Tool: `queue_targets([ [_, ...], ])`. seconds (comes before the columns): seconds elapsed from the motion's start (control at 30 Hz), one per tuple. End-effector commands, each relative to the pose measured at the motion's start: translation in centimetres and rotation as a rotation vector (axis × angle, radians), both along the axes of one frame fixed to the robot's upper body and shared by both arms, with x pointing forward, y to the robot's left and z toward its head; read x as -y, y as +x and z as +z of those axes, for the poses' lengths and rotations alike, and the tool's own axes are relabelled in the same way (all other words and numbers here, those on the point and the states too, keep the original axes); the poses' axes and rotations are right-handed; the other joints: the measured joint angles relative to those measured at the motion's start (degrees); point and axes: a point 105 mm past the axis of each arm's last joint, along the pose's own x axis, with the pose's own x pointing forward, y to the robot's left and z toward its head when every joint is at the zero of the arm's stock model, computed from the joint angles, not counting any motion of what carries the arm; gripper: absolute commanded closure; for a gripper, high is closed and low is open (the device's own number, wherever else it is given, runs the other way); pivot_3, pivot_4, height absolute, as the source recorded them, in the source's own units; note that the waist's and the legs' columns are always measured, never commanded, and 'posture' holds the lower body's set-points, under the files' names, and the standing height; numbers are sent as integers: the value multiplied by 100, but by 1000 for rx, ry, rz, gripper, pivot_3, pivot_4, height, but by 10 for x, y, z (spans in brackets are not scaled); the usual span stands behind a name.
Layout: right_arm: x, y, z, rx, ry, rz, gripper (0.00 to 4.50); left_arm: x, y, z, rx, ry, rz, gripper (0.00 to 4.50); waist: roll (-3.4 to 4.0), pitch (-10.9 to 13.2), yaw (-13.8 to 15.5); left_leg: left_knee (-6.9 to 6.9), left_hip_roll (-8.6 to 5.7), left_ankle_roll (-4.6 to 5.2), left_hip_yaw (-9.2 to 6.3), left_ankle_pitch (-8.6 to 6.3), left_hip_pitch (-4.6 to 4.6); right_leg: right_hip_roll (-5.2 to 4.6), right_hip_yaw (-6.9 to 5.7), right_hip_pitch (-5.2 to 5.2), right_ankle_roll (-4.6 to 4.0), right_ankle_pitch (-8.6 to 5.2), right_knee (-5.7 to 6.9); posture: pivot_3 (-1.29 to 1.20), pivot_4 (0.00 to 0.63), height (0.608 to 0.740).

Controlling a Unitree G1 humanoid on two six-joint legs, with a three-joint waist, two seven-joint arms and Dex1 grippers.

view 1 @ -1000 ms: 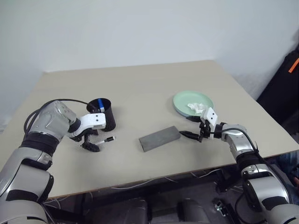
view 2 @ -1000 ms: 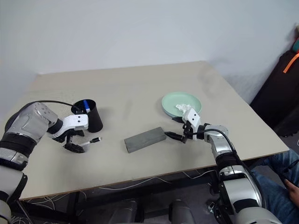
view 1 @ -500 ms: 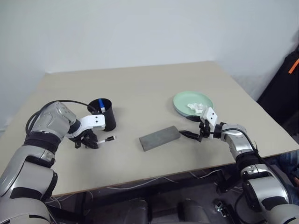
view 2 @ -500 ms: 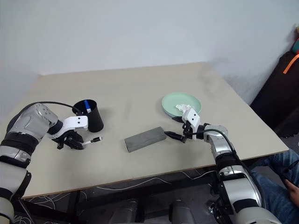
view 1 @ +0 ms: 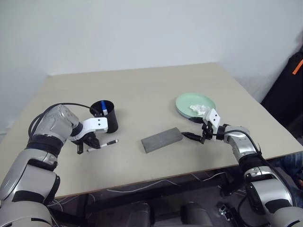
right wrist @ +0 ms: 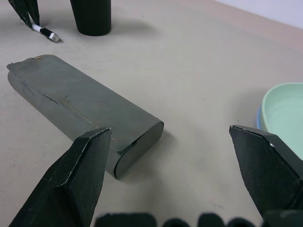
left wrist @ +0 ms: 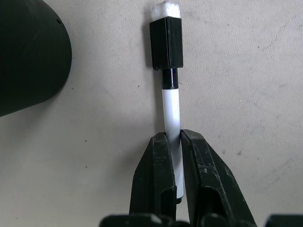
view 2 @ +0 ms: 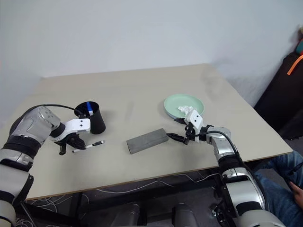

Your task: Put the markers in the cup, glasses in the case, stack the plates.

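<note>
Left eye view: black-capped marker (view 1: 102, 144) lies flat on the bench (view 1: 142, 90) beside the cup (view 1: 107, 116), cap toward the case (view 1: 162, 139). Left wrist view: left gripper (left wrist: 179, 142) jaws clenched on the white barrel, long axis along the fingers. Right wrist view: right gripper (right wrist: 180, 142) jaws released, facing the grey case

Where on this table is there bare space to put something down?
The far half of the table behind the cup and plates is bare. The near left corner too. Crowded: the near strip holding marker, case and both grippers.
</note>
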Motion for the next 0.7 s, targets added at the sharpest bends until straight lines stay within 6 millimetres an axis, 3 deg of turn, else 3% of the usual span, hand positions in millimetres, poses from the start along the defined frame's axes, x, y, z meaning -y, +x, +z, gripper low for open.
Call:
queue_targets([
  [0.03,0,5,17,64,10,1,157,14,-8,1,-30,-68,-70,4472,0,0,-1,0,0,0,1,0,0,0,0,-1,0,0,0,0,0,738],
  [0.13,1,5,16,62,8,0,157,43,-9,21,34,-219,-173,4472,-1,0,5,3,0,0,4,0,-4,-2,2,-1,0,0,-3,0,0,738],
  [0.27,2,4,16,59,7,0,157,65,2,41,161,-343,-148,4472,-24,6,-2,19,-1,1,10,0,-24,-2,7,-3,2,-3,-14,0,0,738],
  [0.53,2,4,15,55,2,7,157,87,-2,56,236,-451,-137,4472,-29,7,-40,18,5,1,6,1,-12,14,15,-2,2,-2,-4,0,0,738],
  [0.7,1,3,15,55,0,14,157,107,14,88,453,-616,-83,4472,-30,7,-19,25,5,1,0,1,-10,12,9,4,3,1,-1,0,0,738],
])
